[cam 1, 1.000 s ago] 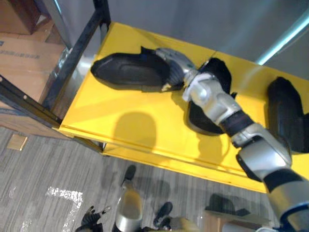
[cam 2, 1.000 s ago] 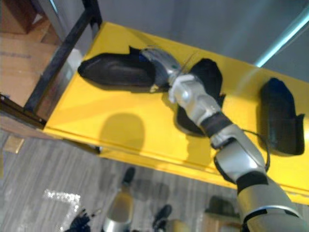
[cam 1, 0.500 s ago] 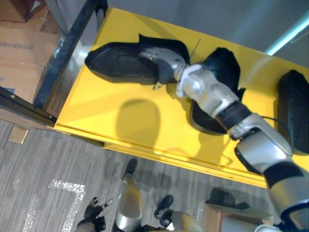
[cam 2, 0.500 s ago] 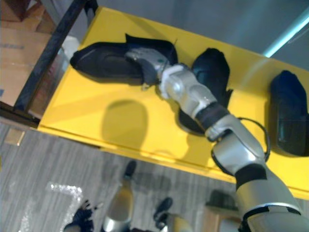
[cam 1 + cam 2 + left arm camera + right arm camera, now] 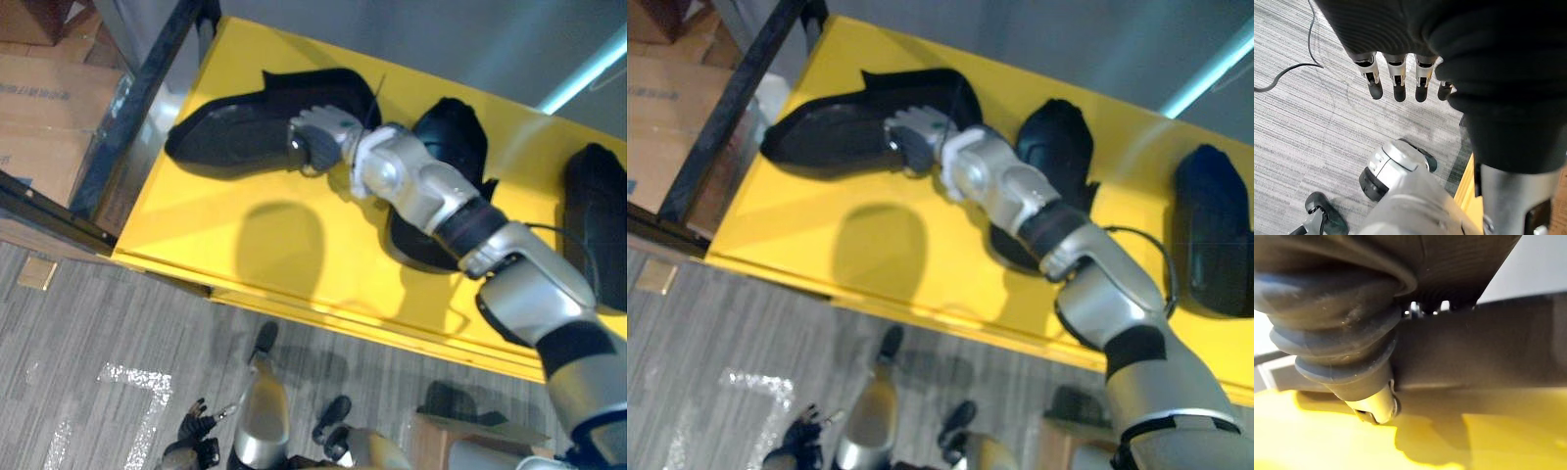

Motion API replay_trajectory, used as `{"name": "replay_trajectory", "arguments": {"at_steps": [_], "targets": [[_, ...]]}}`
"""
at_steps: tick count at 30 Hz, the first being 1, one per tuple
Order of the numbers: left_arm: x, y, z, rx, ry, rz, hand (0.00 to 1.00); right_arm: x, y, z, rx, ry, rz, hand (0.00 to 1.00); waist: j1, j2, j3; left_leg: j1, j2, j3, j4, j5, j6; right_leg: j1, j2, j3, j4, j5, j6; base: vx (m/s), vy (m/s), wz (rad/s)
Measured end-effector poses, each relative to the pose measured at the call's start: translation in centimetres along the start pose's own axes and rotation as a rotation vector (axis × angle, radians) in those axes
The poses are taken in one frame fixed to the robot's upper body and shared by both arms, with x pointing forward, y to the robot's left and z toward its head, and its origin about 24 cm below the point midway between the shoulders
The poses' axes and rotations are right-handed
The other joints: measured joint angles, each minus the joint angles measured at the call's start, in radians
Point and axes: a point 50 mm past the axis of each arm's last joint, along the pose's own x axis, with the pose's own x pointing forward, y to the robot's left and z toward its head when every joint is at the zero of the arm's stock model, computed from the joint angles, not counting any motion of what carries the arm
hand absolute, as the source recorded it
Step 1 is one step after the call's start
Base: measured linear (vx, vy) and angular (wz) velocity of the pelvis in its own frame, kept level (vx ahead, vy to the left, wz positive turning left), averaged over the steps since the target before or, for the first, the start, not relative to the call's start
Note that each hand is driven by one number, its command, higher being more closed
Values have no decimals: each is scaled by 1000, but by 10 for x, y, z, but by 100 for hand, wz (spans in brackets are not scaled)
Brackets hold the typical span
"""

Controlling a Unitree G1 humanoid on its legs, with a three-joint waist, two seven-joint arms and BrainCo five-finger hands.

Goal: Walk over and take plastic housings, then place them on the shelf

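Note:
A long black plastic housing point(image 5: 225, 137) lies at the left end of the yellow shelf point(image 5: 274, 245). My right hand point(image 5: 318, 137) reaches in from the right, its fingers curled over the housing's near rim; the right wrist view shows the thumb point(image 5: 1374, 406) just above the yellow surface and the dark housing point(image 5: 1474, 347) close behind it. A second housing point(image 5: 451, 132) lies under my right forearm, and a third housing point(image 5: 593, 206) sits at the shelf's right end. My left hand point(image 5: 1396, 78) hangs beside me over the grey floor, fingers straight and holding nothing.
A black metal upright point(image 5: 137, 108) frames the shelf's left end, with cardboard boxes point(image 5: 49, 98) beyond it. A grey wall backs the shelf. A small box point(image 5: 470, 441) stands on the floor below the shelf's front edge.
My right hand's fingers have gone from lying flat on the left housing to curled on its rim. The hand slid a little left, and the housing shifted slightly with it.

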Motion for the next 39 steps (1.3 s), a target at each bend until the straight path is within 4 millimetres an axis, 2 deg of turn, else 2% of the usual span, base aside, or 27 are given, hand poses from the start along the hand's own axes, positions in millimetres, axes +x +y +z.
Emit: {"name": "replay_trajectory", "arguments": {"at_steps": [9,13,20,30,35,39], "targets": [[0,0,1,-2,-4,1,0,4,-2,1,8,74,-68,100,1,-7,4,0,0,0,0,-1,1,0,0,-1,0,-1,1,0,0,0],[0,0,3,-11,-14,-1,0,3,-7,-10,61,183,-118,100,4,-19,11,0,-2,1,0,-1,1,1,-2,-1,1,-1,1,0,0,0],[0,0,4,-12,-17,-1,0,-3,-10,-26,173,314,-175,100,2,-20,11,4,-1,4,0,0,0,0,-3,3,4,0,1,0,0,0],[0,-1,3,-42,-13,5,0,-8,2,-38,264,451,-159,100,-8,-19,11,14,2,13,0,0,0,1,-4,13,13,-1,0,0,0,-3],[0,0,3,-42,-12,9,0,-7,8,-34,296,434,-155,100,-9,-19,11,15,2,13,0,0,0,0,-4,13,14,-1,0,0,0,0],[0,0,3,-42,-12,10,0,-1,14,-21,323,390,-138,100,-10,-19,11,15,2,13,0,0,1,0,-4,13,14,-1,0,0,0,0]]}}
